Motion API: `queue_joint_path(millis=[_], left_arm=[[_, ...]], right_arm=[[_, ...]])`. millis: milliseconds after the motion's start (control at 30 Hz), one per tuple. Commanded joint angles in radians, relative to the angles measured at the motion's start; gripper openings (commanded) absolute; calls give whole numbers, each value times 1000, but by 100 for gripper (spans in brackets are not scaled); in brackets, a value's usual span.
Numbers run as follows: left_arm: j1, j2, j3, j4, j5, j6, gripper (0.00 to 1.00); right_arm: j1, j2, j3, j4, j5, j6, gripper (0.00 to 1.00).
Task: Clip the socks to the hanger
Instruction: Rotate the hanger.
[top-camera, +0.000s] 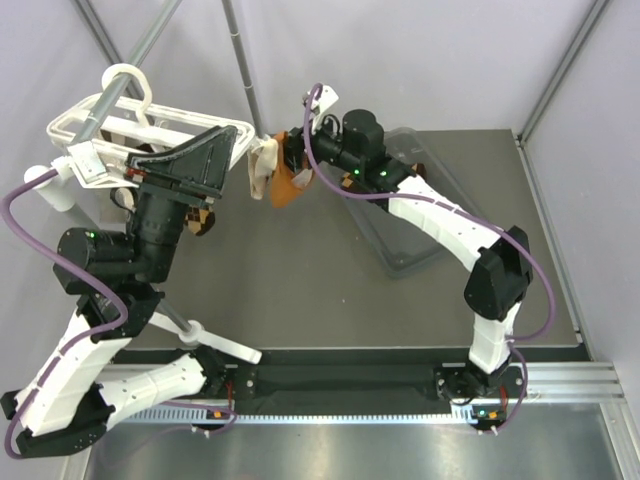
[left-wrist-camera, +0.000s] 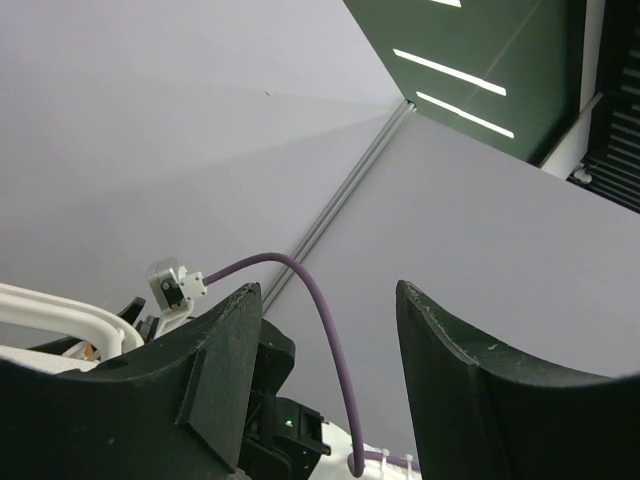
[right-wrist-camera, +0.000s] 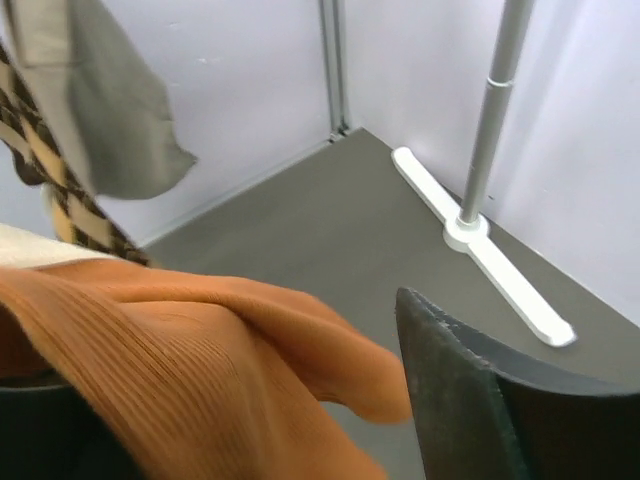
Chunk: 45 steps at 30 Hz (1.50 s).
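Note:
The white hanger (top-camera: 85, 130) hangs at the far left on a grey pole. One argyle sock (right-wrist-camera: 35, 165) hangs at the top left of the right wrist view, and a bit of its brown pattern shows below the hanger (top-camera: 202, 220). My left gripper (top-camera: 240, 142) is raised beside the hanger; in the left wrist view it (left-wrist-camera: 325, 295) is open, empty and pointing up at the wall. My right gripper (top-camera: 292, 155) is open, with a plain orange sock (right-wrist-camera: 190, 350) draped over its left finger and across the gap. I can make out a second argyle sock beside my right arm.
A grey-beige sock (right-wrist-camera: 110, 110) (top-camera: 262, 165) hangs beside the argyle one. A clear plastic bin (top-camera: 425, 235) lies at the right. The pole's white foot (right-wrist-camera: 480, 245) stands on the dark mat.

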Motion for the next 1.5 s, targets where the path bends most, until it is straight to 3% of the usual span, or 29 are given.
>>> queue_joint_path(millis=[0,100,300,600,733,933,1067,1167,1300,1467], left_arm=[[-4,12,14,-8,-18,38,61],[-2,26,20,-13,-24,63,61],[-2,50,20,-19,-32,87,60],[-2,61,19,-19,-40,87,60],[-4,58,6,-11,-53,98,60],[-2,64,6,-8,-63,94,60],[-2,69,11,-5,-64,94,60],[-2,72,11,-5,-67,83,60],[-2,70,22,-2,-46,29,60],[-2,47,40,16,8,-46,61]], right_arm=[[-10,-13,55,-42,-12,-18,71],[-11,-47,54,-120,9,-15,84],[12,-225,-125,-90,-5,34,95],[108,-498,-305,-42,106,-61,100],[177,-523,-382,126,-18,-41,96],[303,-484,-365,276,3,-61,90],[340,-418,-339,382,-67,-15,84],[355,-346,-290,413,-55,13,77],[357,-254,-201,399,6,11,59],[342,-178,-129,384,139,-24,50]])
